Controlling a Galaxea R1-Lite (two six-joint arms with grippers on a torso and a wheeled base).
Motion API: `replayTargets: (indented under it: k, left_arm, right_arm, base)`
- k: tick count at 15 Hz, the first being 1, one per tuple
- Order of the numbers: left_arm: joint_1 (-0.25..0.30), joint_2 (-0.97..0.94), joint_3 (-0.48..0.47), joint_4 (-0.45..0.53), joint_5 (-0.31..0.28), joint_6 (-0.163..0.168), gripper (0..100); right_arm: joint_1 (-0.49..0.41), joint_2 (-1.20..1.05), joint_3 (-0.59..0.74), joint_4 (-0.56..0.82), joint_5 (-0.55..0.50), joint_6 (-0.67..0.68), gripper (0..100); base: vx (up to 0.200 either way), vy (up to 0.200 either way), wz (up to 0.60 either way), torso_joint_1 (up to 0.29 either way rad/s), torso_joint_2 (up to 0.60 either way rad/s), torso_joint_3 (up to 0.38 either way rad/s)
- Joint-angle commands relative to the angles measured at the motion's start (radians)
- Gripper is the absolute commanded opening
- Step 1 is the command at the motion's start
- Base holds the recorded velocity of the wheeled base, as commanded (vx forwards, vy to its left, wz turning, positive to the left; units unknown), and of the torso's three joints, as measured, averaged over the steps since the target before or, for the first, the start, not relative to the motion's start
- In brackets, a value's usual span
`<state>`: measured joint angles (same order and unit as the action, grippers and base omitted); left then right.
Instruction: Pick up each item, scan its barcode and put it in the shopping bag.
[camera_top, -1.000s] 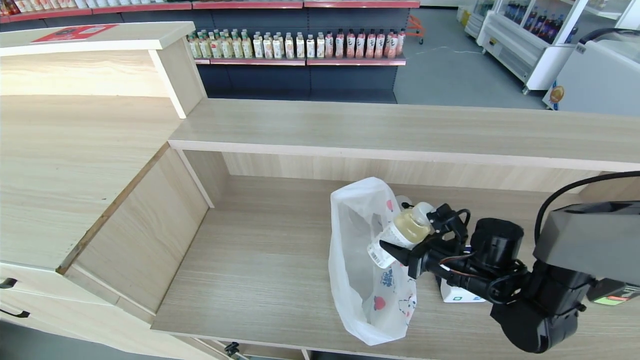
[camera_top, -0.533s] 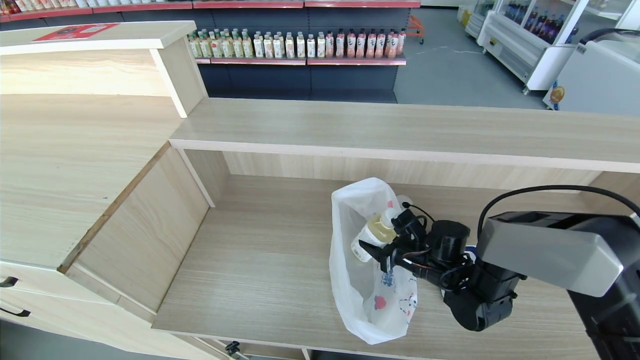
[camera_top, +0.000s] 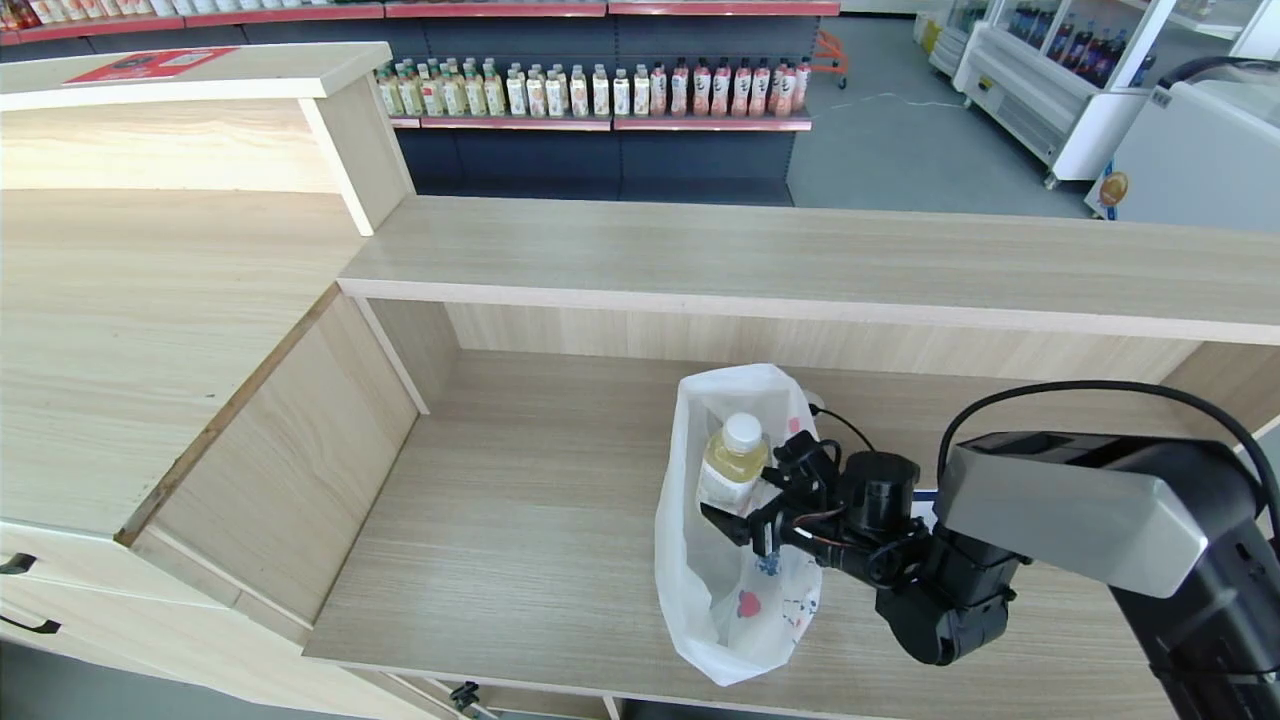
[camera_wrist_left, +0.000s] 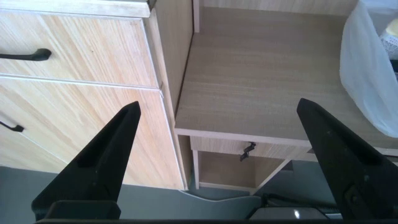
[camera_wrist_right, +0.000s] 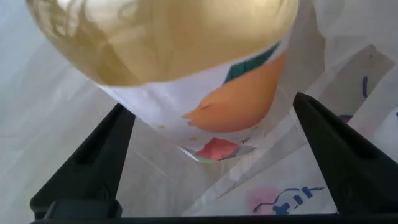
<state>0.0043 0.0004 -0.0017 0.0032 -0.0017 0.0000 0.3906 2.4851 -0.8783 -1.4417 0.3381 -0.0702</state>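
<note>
A white plastic shopping bag (camera_top: 735, 590) with small printed pictures stands open on the lower wooden counter (camera_top: 520, 540). A bottle (camera_top: 732, 462) of pale yellow drink with a white cap stands upright in the bag's mouth. My right gripper (camera_top: 752, 497) reaches in from the right and is opening around the bottle's labelled body. In the right wrist view the bottle (camera_wrist_right: 186, 68) sits between the black fingers (camera_wrist_right: 93, 168), with the bag's film (camera_wrist_right: 348, 68) behind it. My left gripper (camera_wrist_left: 217, 106) hangs open higher than the counter, out past its front edge, with nothing in it. The bag (camera_wrist_left: 373, 74) lies off to its side.
A raised ledge (camera_top: 800, 260) runs along the back of the counter, and a wooden side wall (camera_top: 300, 450) closes its left end. Drawers with black handles (camera_wrist_left: 25, 56) sit under the left worktop. Shelves of bottles (camera_top: 600, 90) stand far behind.
My right gripper has carried the bottle left and down into the bag's mouth. The bottle has turned from lying tilted to standing upright.
</note>
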Motion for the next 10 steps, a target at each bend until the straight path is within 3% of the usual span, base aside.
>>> replayTargets:
  k: [1, 6, 10]
  left_arm:
    - [0.0, 0.0, 0.0, 0.0, 0.0, 0.0, 100]
    - [0.0, 0.0, 0.0, 0.0, 0.0, 0.0, 100]
    - [0.0, 0.0, 0.0, 0.0, 0.0, 0.0, 100]
  right_arm:
    - [0.005, -0.103, 0.016, 0.012, -0.001, 0.063, 100]
    - [-0.044, -0.33, 0.116, 0.078, -0.008, 0.135, 100]
    - [-0.194, -0.693, 0.228, 0.412, -0.093, 0.133, 100]
  base:
    - [0.0, 0.0, 0.0, 0.0, 0.0, 0.0]
    - [0.0, 0.0, 0.0, 0.0, 0.0, 0.0]
    - [0.0, 0.0, 0.0, 0.0, 0.0, 0.0]
